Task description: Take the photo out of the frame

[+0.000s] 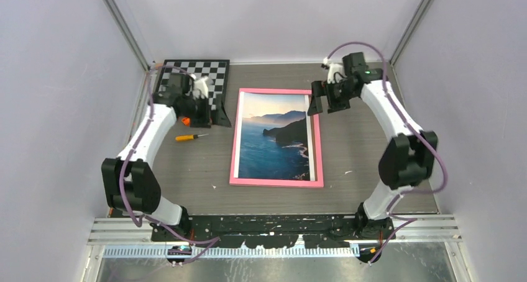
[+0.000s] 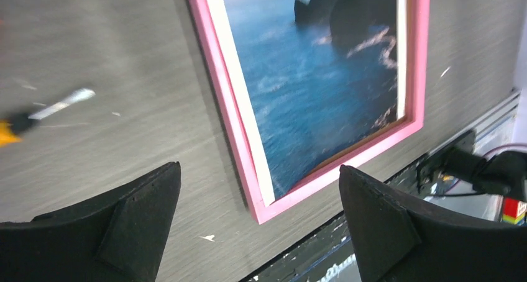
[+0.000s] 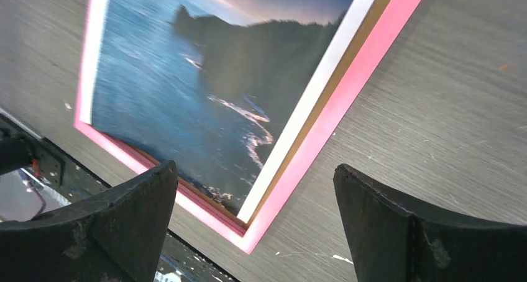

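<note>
1. The frame (image 1: 276,182) lies flat on the table (image 1: 373,139), midway between the two arms, with its long sides running away from the bases.
2. The photo (image 1: 273,145) sits inside the frame, face up – sky at the far end, sea at the near end, a white strip along its right edge.
3. In the right wrist view a thin brown band shows between that white strip and the pink border. The left wrist view shows the same brown at the near edge.
4. The left gripper (image 1: 210,115) hangs off the frame's far left corner, over the near right corner of a chessboard (image 1: 211,68). Its fingers (image 2: 146,207) are spread wide and hold nothing.
5. The left wrist camera looks down on the frame's near end. Neither finger touches it.
6. The right gripper (image 1: 320,99) hangs at the frame's far right corner – whether it touches the border I cannot tell from above. Its fingers (image 3: 379,220) are also spread wide and empty.
7. In the right wrist view the frame's near right corner lies between the two fingertips and below them, apart from both.
8. A screwdriver (image 1: 189,136) with an orange handle lies on the table left of the frame, just beside the left forearm; it is blurred in the left wrist view.
</note>
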Action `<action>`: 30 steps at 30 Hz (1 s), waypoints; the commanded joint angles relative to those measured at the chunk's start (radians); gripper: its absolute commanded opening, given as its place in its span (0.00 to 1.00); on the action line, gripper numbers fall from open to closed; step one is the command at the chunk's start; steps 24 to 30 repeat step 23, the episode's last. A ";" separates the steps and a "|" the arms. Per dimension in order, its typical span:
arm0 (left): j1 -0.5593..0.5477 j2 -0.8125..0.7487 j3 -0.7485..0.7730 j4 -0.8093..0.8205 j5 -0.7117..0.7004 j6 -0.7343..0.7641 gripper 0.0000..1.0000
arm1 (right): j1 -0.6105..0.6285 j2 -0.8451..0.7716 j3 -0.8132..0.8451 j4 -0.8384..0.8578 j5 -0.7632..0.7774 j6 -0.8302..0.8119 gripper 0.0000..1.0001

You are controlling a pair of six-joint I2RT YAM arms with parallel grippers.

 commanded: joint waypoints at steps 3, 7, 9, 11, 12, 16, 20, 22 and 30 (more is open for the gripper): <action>0.272 0.048 0.342 -0.373 0.211 0.231 1.00 | -0.145 -0.270 -0.082 0.065 -0.121 0.031 1.00; 0.403 0.103 0.432 -0.450 0.268 0.325 1.00 | -0.317 -0.377 -0.246 0.170 -0.197 0.058 1.00; 0.447 0.105 0.405 -0.431 0.265 0.317 1.00 | -0.354 -0.400 -0.308 0.184 -0.190 0.028 1.00; 0.473 0.093 0.350 -0.398 0.255 0.297 1.00 | -0.368 -0.413 -0.362 0.185 -0.157 -0.012 1.00; 0.478 0.073 0.315 -0.367 0.245 0.285 1.00 | -0.371 -0.422 -0.393 0.194 -0.138 -0.027 1.00; 0.479 0.001 0.134 -0.234 0.186 0.249 1.00 | -0.381 -0.447 -0.490 0.263 -0.107 -0.024 1.00; 0.479 -0.005 0.081 -0.214 0.162 0.243 1.00 | -0.380 -0.458 -0.517 0.301 -0.105 -0.006 1.00; 0.479 -0.009 0.057 -0.196 0.169 0.236 1.00 | -0.381 -0.453 -0.519 0.304 -0.105 -0.003 1.00; 0.478 -0.012 0.048 -0.185 0.171 0.233 1.00 | -0.381 -0.451 -0.524 0.306 -0.107 -0.001 1.00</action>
